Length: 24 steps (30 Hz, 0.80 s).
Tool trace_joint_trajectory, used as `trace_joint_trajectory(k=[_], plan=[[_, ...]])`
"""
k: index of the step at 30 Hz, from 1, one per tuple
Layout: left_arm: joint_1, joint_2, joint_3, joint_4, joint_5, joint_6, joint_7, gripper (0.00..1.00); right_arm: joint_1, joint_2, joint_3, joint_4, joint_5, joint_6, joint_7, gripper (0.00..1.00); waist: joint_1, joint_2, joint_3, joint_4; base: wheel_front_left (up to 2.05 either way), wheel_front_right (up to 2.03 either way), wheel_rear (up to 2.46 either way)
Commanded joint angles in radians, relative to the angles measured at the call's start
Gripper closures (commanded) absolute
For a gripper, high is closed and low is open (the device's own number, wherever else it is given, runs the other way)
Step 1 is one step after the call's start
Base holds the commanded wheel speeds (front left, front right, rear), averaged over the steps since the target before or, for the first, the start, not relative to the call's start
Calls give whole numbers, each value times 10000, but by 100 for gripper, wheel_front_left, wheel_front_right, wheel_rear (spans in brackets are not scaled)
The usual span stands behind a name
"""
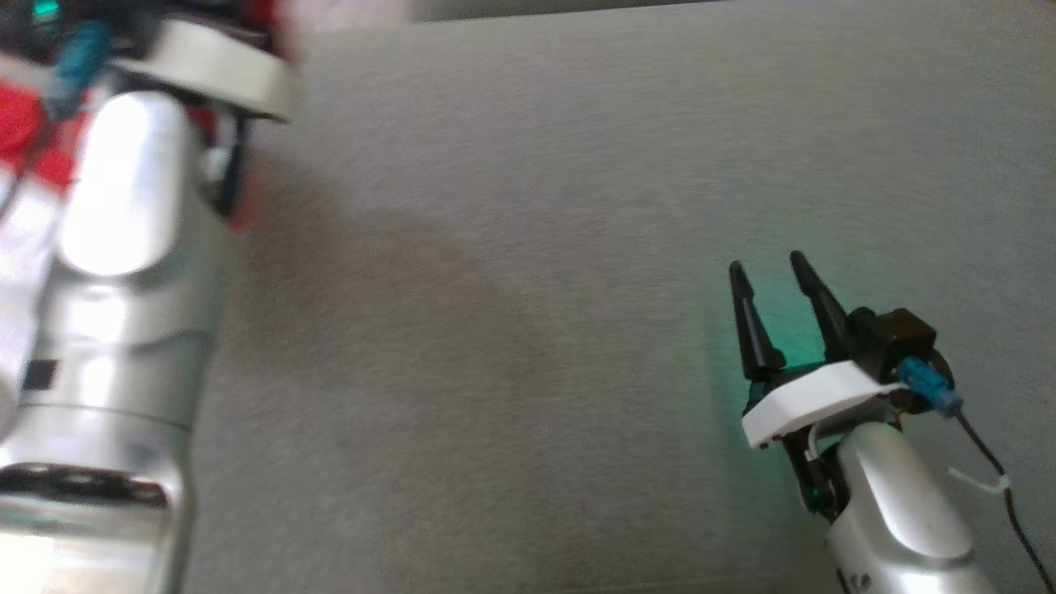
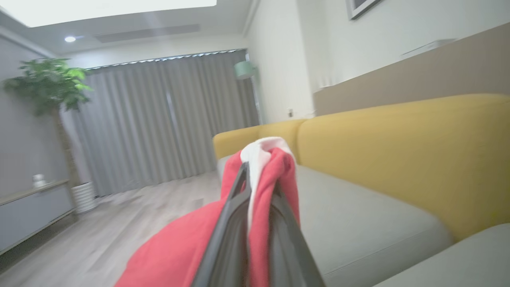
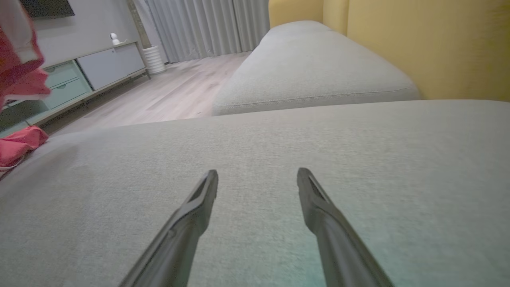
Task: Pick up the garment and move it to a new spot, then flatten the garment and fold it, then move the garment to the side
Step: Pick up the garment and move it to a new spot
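Left gripper (image 2: 257,187): fingers clamped on a bunched fold of the red-and-white garment (image 2: 175,251); most of the cloth hangs below them, and a tail lies at the left edge of the sofa cushion (image 1: 495,330). Right gripper (image 1: 767,264): fingers spread, empty, low over the cushion's right part. Judgement: lift until the tail clears, then lay the garment mid-cushion where both arms reach
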Motion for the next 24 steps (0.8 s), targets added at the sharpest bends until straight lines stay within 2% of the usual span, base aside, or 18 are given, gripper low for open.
trace_joint_trajectory(k=[1,7,10,13,14,15,16,20,21,24], plan=[[-358,298,81,-438,-82,21,-47,100,-43,138,255,-266,46,-7,-36,0,1,0,-475,-821,0,0,0],[20,-415,-707,-1571,-810,19,-49,100,64,155,326,-377,221,-7,-36,0,1,0,-603,-1887,0,0,0],[600,-541,-668,-1768,-1009,26,-50,100,129,157,309,-421,324,-7,-36,0,1,0,-626,-2123,0,0,0],[1564,-603,-488,-1933,-1072,209,-50,100,204,158,271,-484,340,-7,-36,0,1,0,-631,-2136,0,0,0],[1983,-641,-376,-2021,-1101,306,-50,85,244,158,222,-507,335,-7,-36,0,1,0,-633,-2089,0,0,0],[2460,-665,-293,-2127,-1060,404,-50,20,291,158,191,-525,332,-7,-36,0,1,0,-640,-2032,0,0,0],[3000,-681,-241,-2203,-983,480,-50,0,337,158,176,-537,332,-7,-36,0,1,0,-652,-1973,0,0,0],[5483,-744,202,-2170,-705,1009,-50,0,508,159,169,-596,308,-7,-36,0,1,0,-751,-1670,0,0,0],[6558,-786,523,-2250,-589,1258,-50,0,575,159,160,-612,281,-7,-36,0,1,0,-850,-1498,0,0,0],[7819,-824,807,-2579,-238,1428,-50,0,651,159,60,-660,223,-7,-36,0,1,0,-1056,-1228,0,0,0]])
